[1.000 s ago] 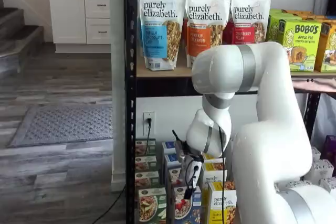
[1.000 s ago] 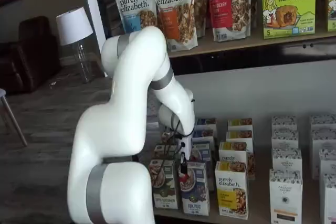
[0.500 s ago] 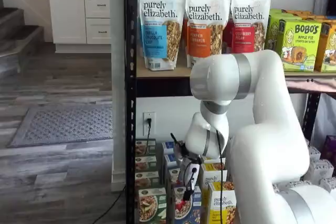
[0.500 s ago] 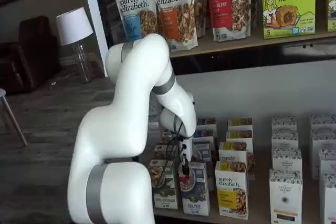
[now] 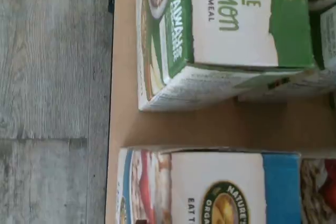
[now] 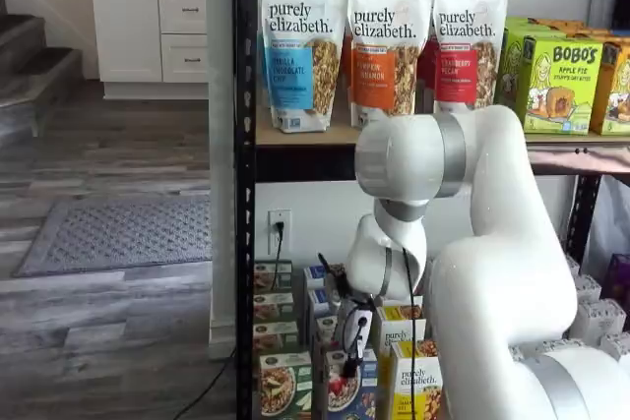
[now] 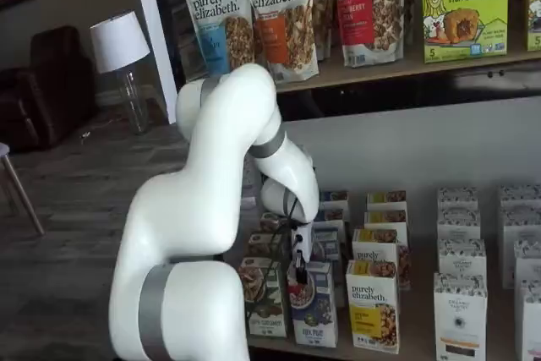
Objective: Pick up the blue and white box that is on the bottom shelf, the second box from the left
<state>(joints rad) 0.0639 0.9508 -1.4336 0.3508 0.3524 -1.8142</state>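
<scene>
1. Down on the bottom shelf (image 7: 406,352) of the black metal-post rack, the small blue and white box (image 7: 313,303) with a cereal bowl and red berries on its front is standing upright in the front row, in both shelf views (image 6: 346,386).
2. Hanging right in front of that carton, the white-bodied gripper with black fingers (image 7: 297,273) is showing side-on; its fingers are standing wide apart, with nothing held.
3. Just beside the blue and white box, the green-and-white carton (image 7: 264,296) is flanking it on one side and the yellow-and-white carton (image 7: 373,303) on the other.
4. More cartons are lining up in rows behind the front one.
5. Filling much of both shelf views, the big white robot arm (image 6: 492,243) is blocking part of the rows.
6. Seen from the wrist view, the green-and-white carton (image 5: 220,35) and the blue and white box (image 5: 220,187) are sitting apart, tan board showing between them.
7. Up above, tall granola bags (image 6: 379,46) are standing on the tan shelf board.
</scene>
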